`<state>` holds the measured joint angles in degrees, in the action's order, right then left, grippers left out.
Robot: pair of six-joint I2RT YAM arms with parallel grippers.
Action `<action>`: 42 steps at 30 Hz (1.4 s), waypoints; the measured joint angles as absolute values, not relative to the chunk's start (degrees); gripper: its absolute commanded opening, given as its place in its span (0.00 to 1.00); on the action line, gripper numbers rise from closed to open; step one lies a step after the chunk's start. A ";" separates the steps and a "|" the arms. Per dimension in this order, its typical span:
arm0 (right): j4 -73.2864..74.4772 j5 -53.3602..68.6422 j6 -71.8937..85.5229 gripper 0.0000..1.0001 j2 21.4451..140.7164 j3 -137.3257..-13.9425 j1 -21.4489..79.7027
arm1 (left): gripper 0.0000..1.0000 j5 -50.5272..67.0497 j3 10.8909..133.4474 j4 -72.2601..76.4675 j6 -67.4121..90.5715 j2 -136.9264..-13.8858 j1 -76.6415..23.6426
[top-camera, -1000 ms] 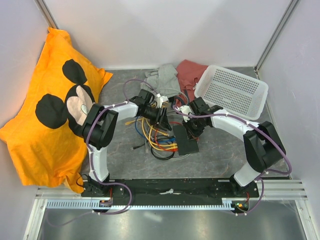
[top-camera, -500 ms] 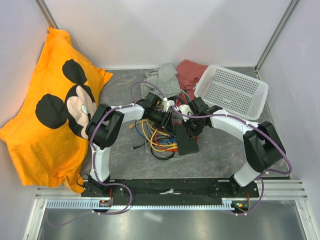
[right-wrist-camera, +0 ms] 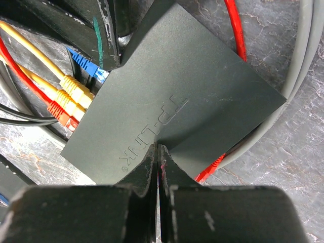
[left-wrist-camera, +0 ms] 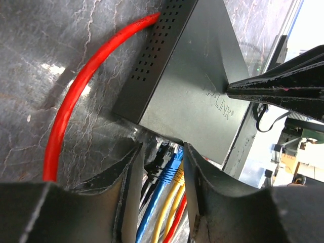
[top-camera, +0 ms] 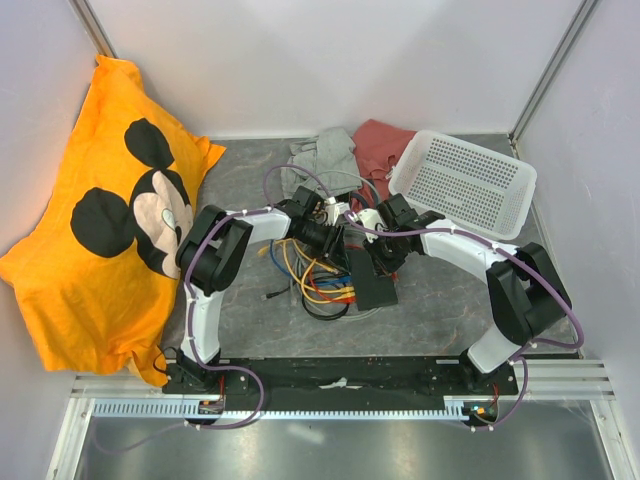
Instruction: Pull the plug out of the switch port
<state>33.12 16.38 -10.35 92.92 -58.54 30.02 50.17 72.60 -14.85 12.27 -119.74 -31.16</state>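
The flat black switch (top-camera: 372, 282) lies mid-table, also in the left wrist view (left-wrist-camera: 192, 86) and right wrist view (right-wrist-camera: 177, 96). Its port edge holds a blue plug (right-wrist-camera: 88, 68), yellow plugs (right-wrist-camera: 73, 91) and a red plug (right-wrist-camera: 59, 114); the sockets themselves are hidden. My left gripper (left-wrist-camera: 163, 149) sits at that edge (top-camera: 338, 243), open, its fingers straddling a black plug (left-wrist-camera: 161, 154), the blue plug (left-wrist-camera: 173, 164) and a yellow one. My right gripper (right-wrist-camera: 158, 152) is shut, empty, tips pressing on the switch's top (top-camera: 378, 266).
Coloured cables (top-camera: 315, 285) tangle left of the switch; a red cable (left-wrist-camera: 76, 101) and a grey cable (right-wrist-camera: 304, 76) loop around it. A white basket (top-camera: 465, 180) stands back right, grey and red cloths (top-camera: 335, 155) at the back, an orange Mickey cloth (top-camera: 110, 230) at left.
My left gripper has moved right to the switch's port edge and its jaws have narrowed around the plugs. The right arm has stayed put on the switch.
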 measured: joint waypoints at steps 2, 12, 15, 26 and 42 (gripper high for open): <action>33.06 16.32 -10.35 0.00 92.88 -58.52 30.02 | 0.43 50.48 72.60 -14.83 11.81 -119.87 -31.16; 32.62 15.49 -10.35 0.00 92.86 -58.52 30.06 | 0.42 54.87 73.06 -14.44 9.78 -121.71 -30.85; 32.56 15.35 -10.35 0.00 92.84 -58.52 30.06 | 0.40 56.12 73.34 -14.44 9.28 -122.32 -30.72; 32.12 14.98 -10.37 0.00 92.82 -58.52 30.06 | 0.36 56.60 73.36 -14.63 7.73 -122.37 -30.68; 31.83 14.90 -10.37 0.00 92.71 -58.39 30.06 | 0.31 57.91 72.99 -14.06 3.40 -122.76 -30.50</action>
<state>31.83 14.90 -10.37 92.71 -58.39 30.06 57.91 72.99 -14.06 3.40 -122.76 -30.50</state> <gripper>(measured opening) 0.007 0.367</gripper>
